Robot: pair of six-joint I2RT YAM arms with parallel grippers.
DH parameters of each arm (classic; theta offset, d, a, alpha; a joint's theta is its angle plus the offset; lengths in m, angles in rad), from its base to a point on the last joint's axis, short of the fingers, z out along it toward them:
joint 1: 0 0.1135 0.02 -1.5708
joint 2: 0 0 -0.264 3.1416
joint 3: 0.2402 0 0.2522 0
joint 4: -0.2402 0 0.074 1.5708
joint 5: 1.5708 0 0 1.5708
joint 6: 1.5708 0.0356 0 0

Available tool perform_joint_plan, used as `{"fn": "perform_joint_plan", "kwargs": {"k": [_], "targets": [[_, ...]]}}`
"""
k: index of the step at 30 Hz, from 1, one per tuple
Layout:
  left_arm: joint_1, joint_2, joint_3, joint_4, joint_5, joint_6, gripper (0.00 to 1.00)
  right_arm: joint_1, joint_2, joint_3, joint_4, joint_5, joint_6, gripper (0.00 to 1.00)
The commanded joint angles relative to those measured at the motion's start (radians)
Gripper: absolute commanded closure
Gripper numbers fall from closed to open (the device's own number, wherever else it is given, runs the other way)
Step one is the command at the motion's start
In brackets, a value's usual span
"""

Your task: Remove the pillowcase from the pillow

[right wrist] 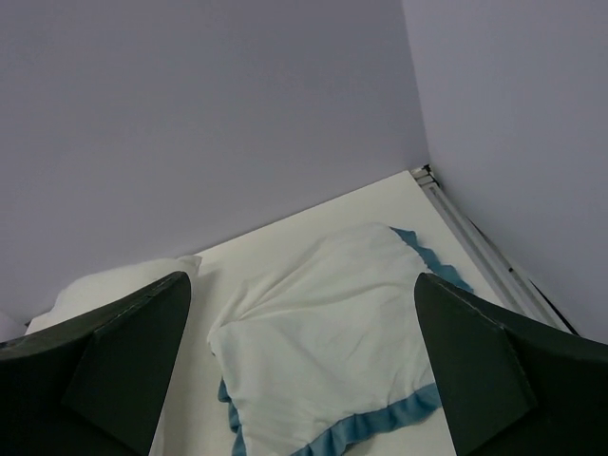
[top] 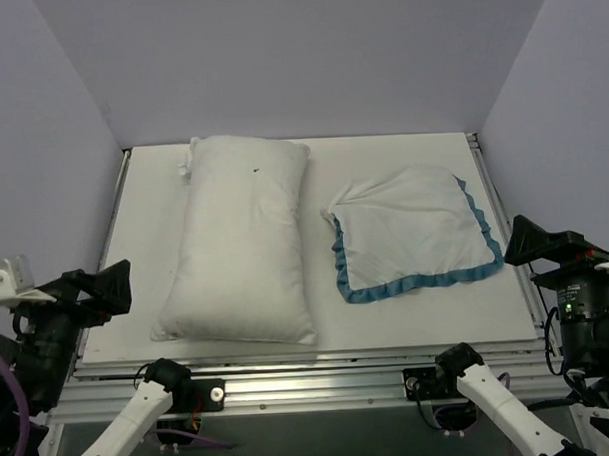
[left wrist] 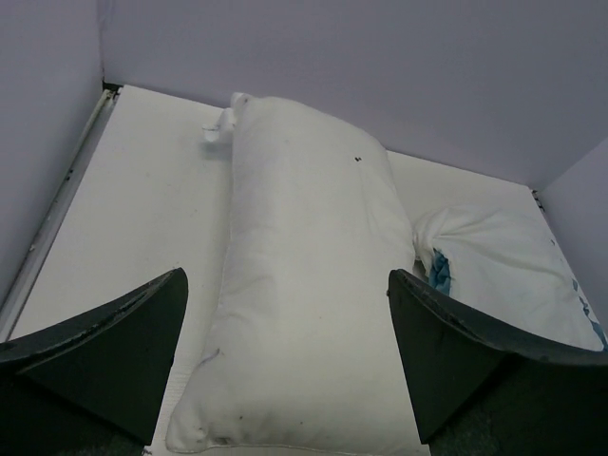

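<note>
plainly, the job looks finished. nearest the bottom of the overhead view, at the lower left margin, the left pincer hangs spread wide with nothing between its dark fingers, and its own camera looks between them onto the cushion. at the lower right margin the right pincer is likewise spread and empty, its camera looking between its fingers at the cloth. neither touches anything.

moving up the frame, the large plump plain white pillow lies lengthwise left of centre on the flat white surface, bare of any cover along its whole visible length. just beside it, right of centre, the thin white pillowcase with ruffled light-blue edging lies flat and slack, plain side up, the blue ruffle running along its left, lower and right edges. its upper left corner is gathered into a small bunch. a thin strip of surface shows between the two in the overhead view, so i read them as apart, not overlapping.

further up, at the pillow's far left corner, a small white tag sticks out, and a tiny dark speck marks the fabric near that end. pale lilac walls close the scene at the top.

as i judge it, cover and cushion are fully separated; nothing of the removal remains.
</note>
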Motion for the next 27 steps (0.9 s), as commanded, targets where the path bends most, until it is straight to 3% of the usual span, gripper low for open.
{"fn": "perform_joint_plan", "kwargs": {"k": [1, 14, 27], "targets": [[0.006, -0.102, -0.056, -0.048, -0.107, 0.024, 0.06, -0.004, -0.068, -0.082, -0.039, 0.077, -0.043, 0.00], [0.006, -0.369, -0.278, -0.045, -0.182, -0.043, 0.06, 0.002, -0.269, -0.270, 0.009, 0.102, -0.040, 0.00], [0.006, -0.365, -0.324, -0.042, -0.204, -0.068, 0.06, 0.003, -0.272, -0.336, 0.021, 0.093, -0.034, 0.00]]}}
